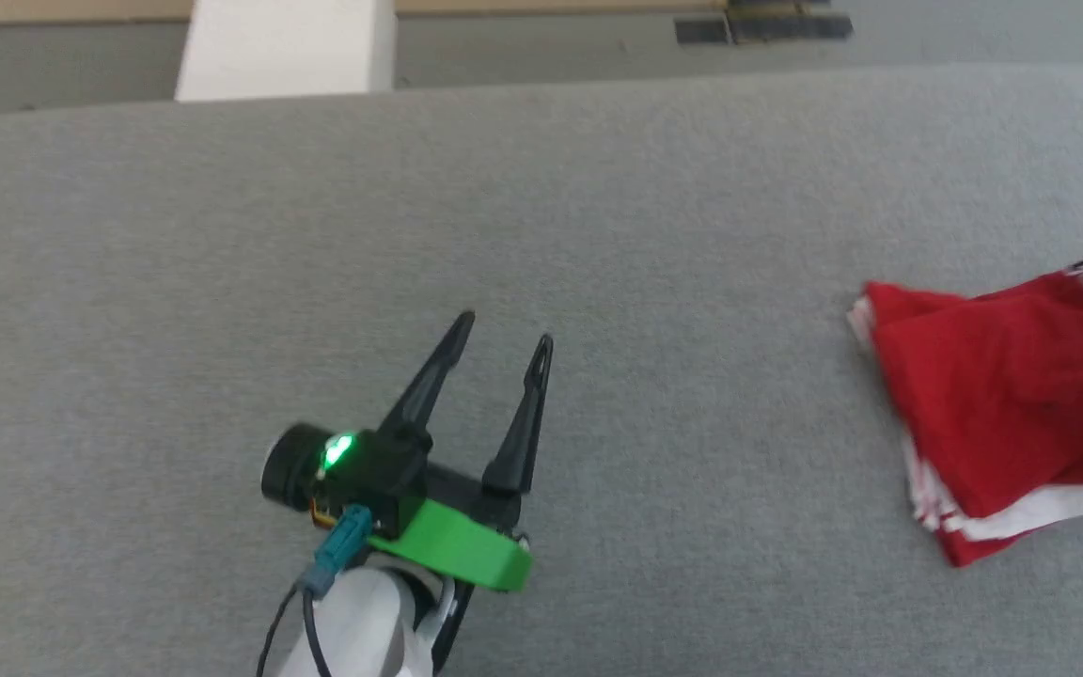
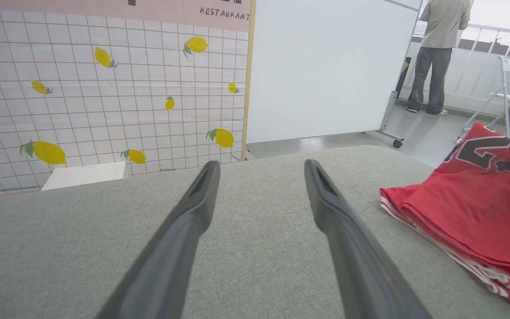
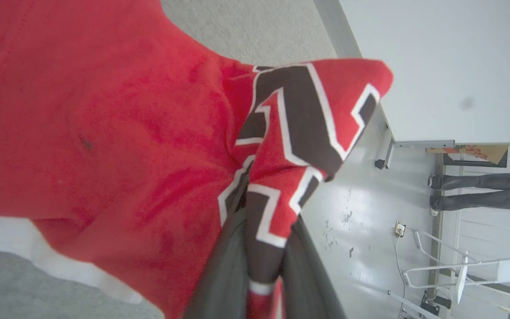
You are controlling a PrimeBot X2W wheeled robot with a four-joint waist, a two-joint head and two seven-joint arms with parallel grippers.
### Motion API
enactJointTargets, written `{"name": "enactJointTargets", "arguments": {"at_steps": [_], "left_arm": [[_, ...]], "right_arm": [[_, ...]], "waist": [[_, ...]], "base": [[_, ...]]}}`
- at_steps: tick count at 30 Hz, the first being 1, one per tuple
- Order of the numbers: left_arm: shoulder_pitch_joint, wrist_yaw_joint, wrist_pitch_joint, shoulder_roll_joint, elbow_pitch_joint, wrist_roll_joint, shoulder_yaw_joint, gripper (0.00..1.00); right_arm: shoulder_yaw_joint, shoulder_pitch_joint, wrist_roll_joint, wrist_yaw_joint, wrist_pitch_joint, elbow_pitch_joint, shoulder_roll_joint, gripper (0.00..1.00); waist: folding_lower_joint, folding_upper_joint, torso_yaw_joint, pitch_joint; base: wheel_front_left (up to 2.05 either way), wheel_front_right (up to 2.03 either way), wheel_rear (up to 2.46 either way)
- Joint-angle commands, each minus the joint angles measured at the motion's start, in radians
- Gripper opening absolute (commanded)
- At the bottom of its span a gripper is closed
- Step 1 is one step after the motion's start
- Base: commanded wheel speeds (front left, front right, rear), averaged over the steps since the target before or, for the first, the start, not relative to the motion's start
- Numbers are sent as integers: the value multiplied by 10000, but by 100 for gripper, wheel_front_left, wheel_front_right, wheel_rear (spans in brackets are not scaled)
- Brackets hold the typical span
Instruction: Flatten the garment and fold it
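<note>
Two grippers noted. Left gripper (image 1: 504, 331) is over the grey cloth surface (image 1: 222, 235), fingers spread wide, holding nothing. Right gripper (image 3: 264, 239) is pinched on a fold of the garment (image 3: 104, 133) at its black-and-white number print. Garment lies bunched at the surface's right side, well apart from the left gripper. Beyond, a person (image 2: 441, 44) stands at a railing.
</note>
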State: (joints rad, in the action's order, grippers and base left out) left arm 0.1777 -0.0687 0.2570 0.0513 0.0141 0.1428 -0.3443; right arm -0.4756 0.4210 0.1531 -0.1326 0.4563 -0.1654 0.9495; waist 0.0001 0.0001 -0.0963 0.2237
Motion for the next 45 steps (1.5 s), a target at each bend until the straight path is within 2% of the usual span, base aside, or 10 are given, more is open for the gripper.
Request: {"name": "enactJointTargets", "arguments": {"at_steps": [1, 3, 11, 18, 19, 20, 28, 36, 37, 45], "left_arm": [[291, 13, 47, -11, -57, -117, -18, 100], [713, -27, 47, -11, -128, -255, -27, 100], [1362, -170, 47, -11, -267, -485, -73, 100], [1420, -210, 47, -11, -328, -586, -13, 100], [1417, -208, 47, -11, -323, -580, -2, 100], [1411, -204, 47, -11, -315, -571, 10, 100], [1001, -75, 47, -11, -198, -271, 330, 100], [-67, 267, 47, -11, -140, 174, 1378, 100], [-508, 423, 47, -11, -137, 200, 1793, 100], [-1561, 659, 47, -11, -288, 197, 2371, 100]], "right_arm": [[-42, 208, 138, 19, -227, -241, 140, 0], [112, 492, 271, 19, -872, -1038, 538, 0], [1287, 542, 25, 19, -2763, -3643, 905, 0], [2729, 693, -612, 19, -3548, -5233, 497, 0], [2925, 726, -685, 19, -3588, -5385, 383, 22], [3071, 751, -770, 19, -3618, -5484, 295, 100], [3910, 1196, -1134, 19, -3776, -5175, -685, 100], [4576, 1433, -829, 19, -4336, -3141, -2092, 100], [4838, 1033, -720, 19, -4720, -1973, -2948, 100], [5507, -1295, -347, 19, -5504, 1128, -5760, 100]], "waist": [[-1, -1, -933, 1447], [-1, -1, -923, 1939], [-1, -1, -446, 2933], [-1, -1, -238, 3158], [-1, -1, -227, 3142], [-1, -1, -222, 3106], [-1, -1, -414, 2047], [-1, -1, -471, 254], [-1, -1, -325, -419], [-1, -1, 252, -1598]], "base": [[0, 0, 0], [0, 0, 0], [0, 0, 0], [0, 0, 0], [0, 0, 0], [0, 0, 0], [0, 0, 0], [0, 0, 0], [0, 0, 0], [0, 0, 0]]}}
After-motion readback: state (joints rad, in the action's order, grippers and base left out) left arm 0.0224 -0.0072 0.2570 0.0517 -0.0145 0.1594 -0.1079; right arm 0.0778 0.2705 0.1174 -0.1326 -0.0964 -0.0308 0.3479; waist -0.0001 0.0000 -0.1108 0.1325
